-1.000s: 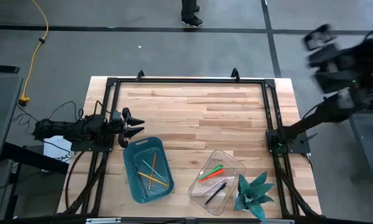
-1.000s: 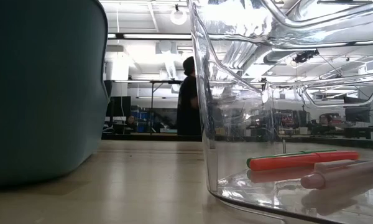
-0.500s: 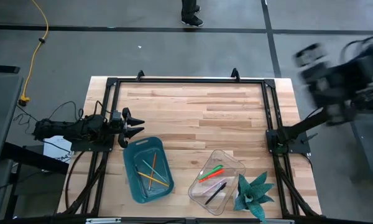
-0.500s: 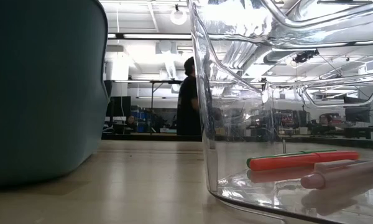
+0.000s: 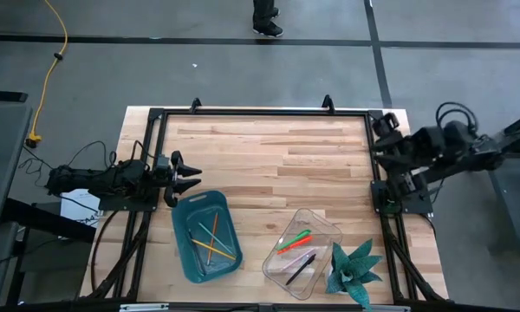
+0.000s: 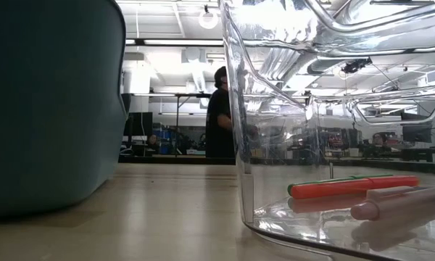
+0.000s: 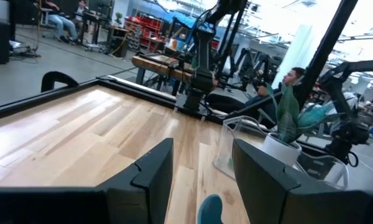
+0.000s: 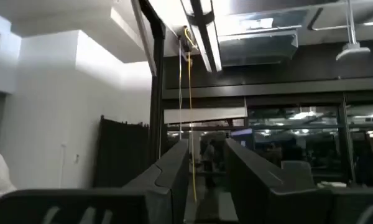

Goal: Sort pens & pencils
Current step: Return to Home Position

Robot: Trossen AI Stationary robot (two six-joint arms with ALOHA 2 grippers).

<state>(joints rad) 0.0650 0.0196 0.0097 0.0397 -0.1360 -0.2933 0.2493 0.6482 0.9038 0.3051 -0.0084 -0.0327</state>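
Two bins sat side by side on the tabletop (image 5: pixel 269 156). The pencils (image 5: pixel 212 241) lay crossed in the teal bin (image 5: pixel 199 198), and the pens (image 5: pixel 295 241) lay in the clear bin (image 5: pixel 319 218), with a plant (image 5: pixel 354 267) just beside it. I saw my left tool (image 5: pixel 186 176) low at the tabletop's left edge, next to the teal bin, its fingers spread apart and gripping nothing. My right tool (image 5: pixel 386 130) was coming down high over the right edge, well apart from both bins, fingers narrowly parted with nothing between them
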